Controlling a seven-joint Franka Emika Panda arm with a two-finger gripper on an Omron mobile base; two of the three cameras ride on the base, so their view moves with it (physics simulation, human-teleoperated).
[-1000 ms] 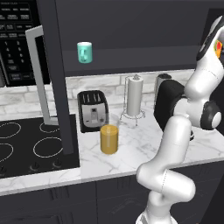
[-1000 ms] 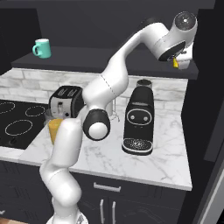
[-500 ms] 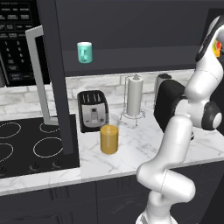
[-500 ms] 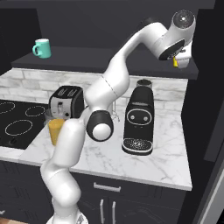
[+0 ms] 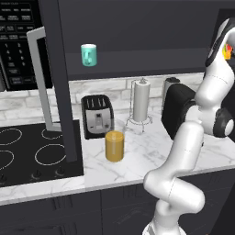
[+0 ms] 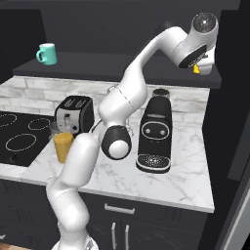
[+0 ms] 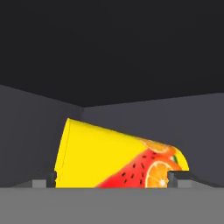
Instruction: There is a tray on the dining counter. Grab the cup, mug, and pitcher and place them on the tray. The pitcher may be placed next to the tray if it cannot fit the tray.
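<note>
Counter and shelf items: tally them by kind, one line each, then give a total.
Drinking vessels: 2, the mug and the cup
Pitchers: 1, the pitcher
Appliances: 2, the toaster and the coffee machine
Paper-towel rolls: 1, the paper-towel roll
Total: 6

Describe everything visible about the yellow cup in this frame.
The bright yellow handleless cup has a smooth tapered wall printed with a red watermelon slice and orange slices. In the hand view it appears tilted on its side in a dark recess, between the open end effector's fingertips. Whether they touch it cannot be told.
</note>
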